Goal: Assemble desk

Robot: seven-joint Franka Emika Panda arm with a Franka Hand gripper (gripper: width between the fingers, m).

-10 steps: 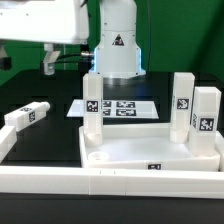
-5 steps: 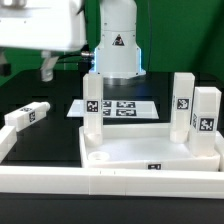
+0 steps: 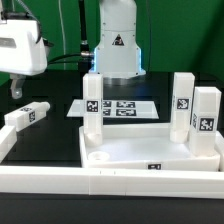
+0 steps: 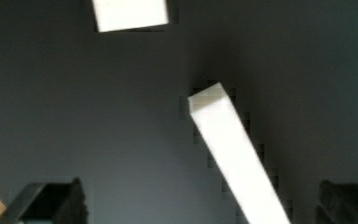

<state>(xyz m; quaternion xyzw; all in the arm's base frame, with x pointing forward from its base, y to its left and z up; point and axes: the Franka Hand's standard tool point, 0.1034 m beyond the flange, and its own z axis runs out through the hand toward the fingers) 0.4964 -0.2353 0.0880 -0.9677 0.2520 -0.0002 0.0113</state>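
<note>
Claw (image 3: 15,92) hangs at upper left of the exterior frame, jaws fully spread, holding nothing. Loose leg (image 3: 27,116) lies on its side just below it, on the black table (image 3: 55,135), not touching. Desk panel (image 3: 150,152) sits lower centre-right with three legs upright: one (image 3: 92,105) left, two (image 3: 183,103) (image 3: 206,118) right. Wrist view: leg (image 4: 234,150) lies between the fingers (image 4: 48,203), apart from both
</note>
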